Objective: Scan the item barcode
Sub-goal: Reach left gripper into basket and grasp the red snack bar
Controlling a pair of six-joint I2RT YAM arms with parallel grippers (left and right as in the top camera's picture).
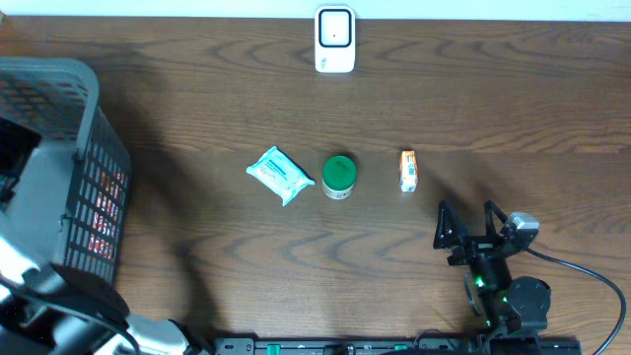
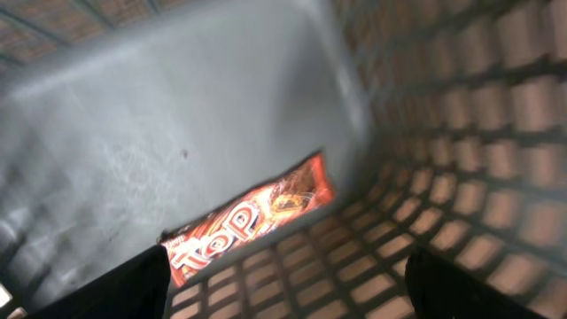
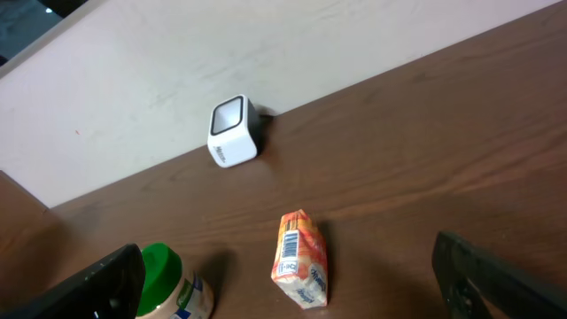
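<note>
Even soft light, faint shadows on wood table, left wrist view blurred, dim inside basket

Wipes, jar and carton stood in one row mid-table: wipes and jar just beside each other, a wider gap between jar and carton. Bare table lay between that row and the scanner, and between carton and right gripper. Left gripper was inside the basket, mesh wall close on one side, a bar on the floor against it.

wipes pack L of jar, carton R, scanner behind
</note>
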